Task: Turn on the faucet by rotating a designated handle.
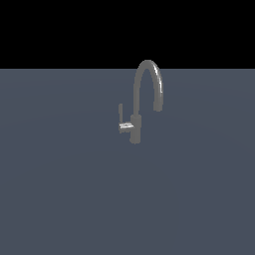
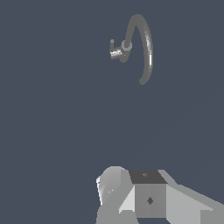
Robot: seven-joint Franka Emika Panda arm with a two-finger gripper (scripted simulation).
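Observation:
The faucet [image 1: 136,127] is a grey gooseneck tap standing on the flat grey surface, and its spout arches toward the exterior view's right. The handle [image 1: 120,113] is a thin lever standing upright at the end of a short stub on the body's left in the exterior view. From the wrist view I look down on the faucet [image 2: 148,48], with the handle [image 2: 112,45] beside its body. Only grey blocky parts of my gripper [image 2: 135,194] show at the edge of the wrist view, well apart from the faucet. Its jaws are not clear. The exterior view does not show the arm.
A flat grey-blue surface [image 1: 74,199] spreads all around the faucet. A black background lies beyond its far edge. Nothing else stands in view.

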